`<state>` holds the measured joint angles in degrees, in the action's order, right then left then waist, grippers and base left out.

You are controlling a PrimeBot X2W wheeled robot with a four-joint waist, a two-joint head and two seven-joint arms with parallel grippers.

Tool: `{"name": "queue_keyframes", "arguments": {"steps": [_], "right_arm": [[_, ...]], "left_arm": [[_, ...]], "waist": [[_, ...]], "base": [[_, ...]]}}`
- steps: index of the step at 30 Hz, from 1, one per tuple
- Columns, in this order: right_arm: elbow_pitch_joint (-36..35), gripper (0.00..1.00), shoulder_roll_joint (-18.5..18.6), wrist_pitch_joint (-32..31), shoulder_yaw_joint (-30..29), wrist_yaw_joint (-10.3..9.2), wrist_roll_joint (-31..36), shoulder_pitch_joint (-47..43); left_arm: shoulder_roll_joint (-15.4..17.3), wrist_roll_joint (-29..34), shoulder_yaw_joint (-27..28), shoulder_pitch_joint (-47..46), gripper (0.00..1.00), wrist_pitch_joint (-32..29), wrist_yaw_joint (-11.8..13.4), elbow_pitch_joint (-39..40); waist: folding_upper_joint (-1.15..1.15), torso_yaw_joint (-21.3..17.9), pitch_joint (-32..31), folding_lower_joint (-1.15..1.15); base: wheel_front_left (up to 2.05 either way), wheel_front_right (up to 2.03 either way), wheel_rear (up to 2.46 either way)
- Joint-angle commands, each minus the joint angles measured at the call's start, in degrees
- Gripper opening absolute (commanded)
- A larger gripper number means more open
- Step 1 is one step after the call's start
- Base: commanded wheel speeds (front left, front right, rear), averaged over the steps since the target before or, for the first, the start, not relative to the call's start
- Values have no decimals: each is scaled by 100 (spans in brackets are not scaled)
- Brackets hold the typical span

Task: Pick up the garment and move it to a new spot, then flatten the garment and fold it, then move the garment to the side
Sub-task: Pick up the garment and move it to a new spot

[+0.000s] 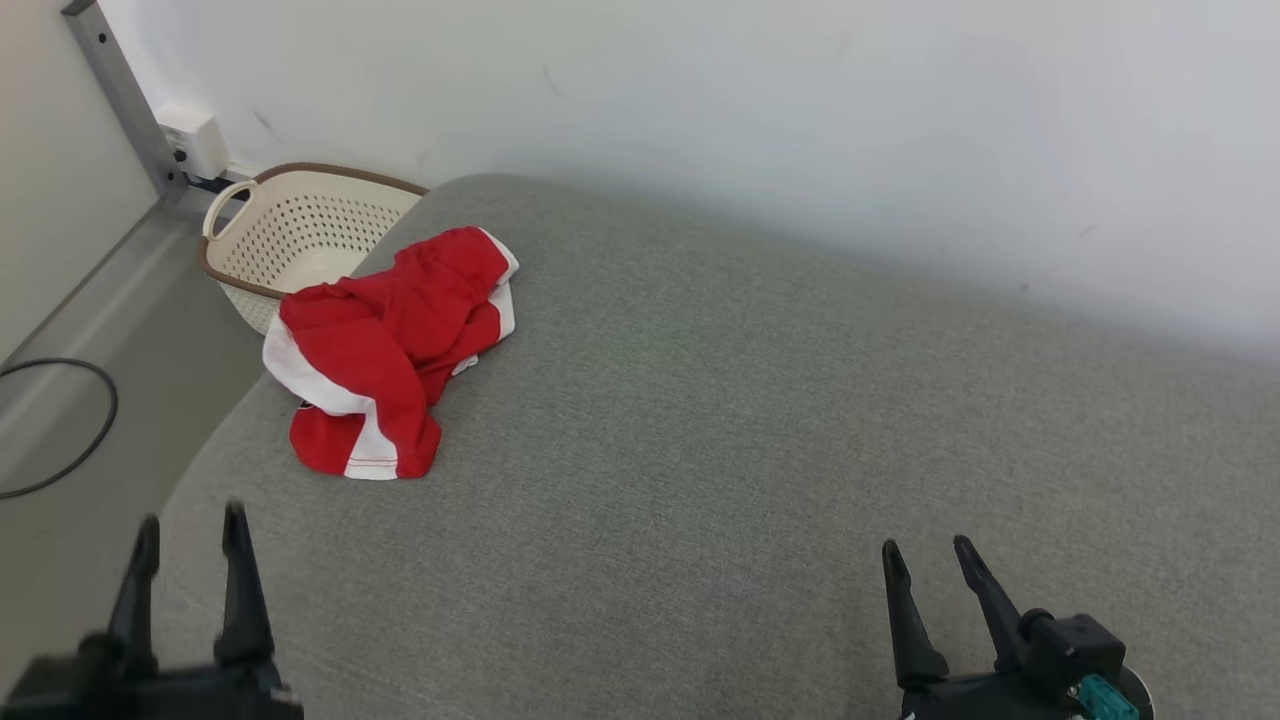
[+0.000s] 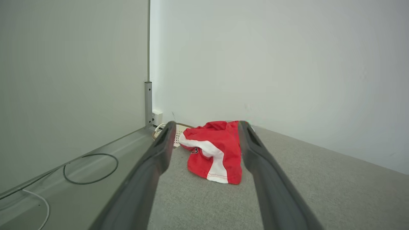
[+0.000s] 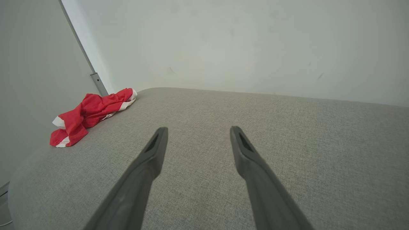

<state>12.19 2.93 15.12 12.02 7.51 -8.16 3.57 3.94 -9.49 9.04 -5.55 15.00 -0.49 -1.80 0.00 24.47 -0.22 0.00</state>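
Left gripper and right gripper sit at the bottom corners of the head view, fingers spread apart and empty, over a grey upholstered surface. Near its far left corner lies the garment, crumpled, red with white panels, just beside a cream perforated basket. From the left wrist, the garment shows between the parted fingers, well ahead of them. From the right wrist, it lies far off to the left of the spread gripper

Part of the basket is hidden behind the cushion; the left tool is blurred.
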Motion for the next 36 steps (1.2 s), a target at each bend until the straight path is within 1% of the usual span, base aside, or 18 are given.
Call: {"name": "queue_keyframes", "arguments": {"steps": [1,6,7,10,15,21,24,30,33,36], "right_arm": [[15,100,-4,6,23,-5,71,112],[-31,100,13,6,172,-5,169,413],[-31,100,13,6,172,-5,169,413],[-113,100,17,6,279,-5,247,682],[-261,100,6,6,472,-5,250,1042],[-349,100,-2,6,451,-5,272,1238],[-385,100,-2,6,464,-5,275,1292],[-505,100,-3,5,511,-5,284,1391],[-560,100,-4,6,523,-5,306,1459],[-591,100,-4,6,538,-5,309,1461]], "left_arm": [[83,-81,-30,-416,100,22,-95,-66],[245,-316,71,-1484,100,-36,-176,-486],[245,-316,71,-1484,100,-36,-176,-486],[398,-492,205,-2083,100,-43,-191,-801],[761,-656,377,-2992,100,-112,-246,-1427],[1233,-765,456,-4030,100,-234,-323,-2131],[1453,-815,527,-4420,100,-290,-338,-2528],[1876,-787,577,-4845,100,-373,-354,-3427],[2056,-770,569,-4986,100,-441,-372,-3933],[2164,-738,536,-5123,100,-461,-347,-4353]], "waist": [[0,-131,130,0],[0,-476,431,0],[0,-476,431,0],[0,-778,677,0],[0,-1231,1059,0],[0,-1635,1420,0],[0,-1830,1575,0],[0,-2173,1827,0],[0,-2298,1923,0],[0,-2383,1974,0]], "base": [[0,0,0],[0,0,0],[0,0,0],[0,0,0],[0,0,0],[0,0,0],[0,0,0],[0,0,0],[0,0,0],[0,0,0]]}}
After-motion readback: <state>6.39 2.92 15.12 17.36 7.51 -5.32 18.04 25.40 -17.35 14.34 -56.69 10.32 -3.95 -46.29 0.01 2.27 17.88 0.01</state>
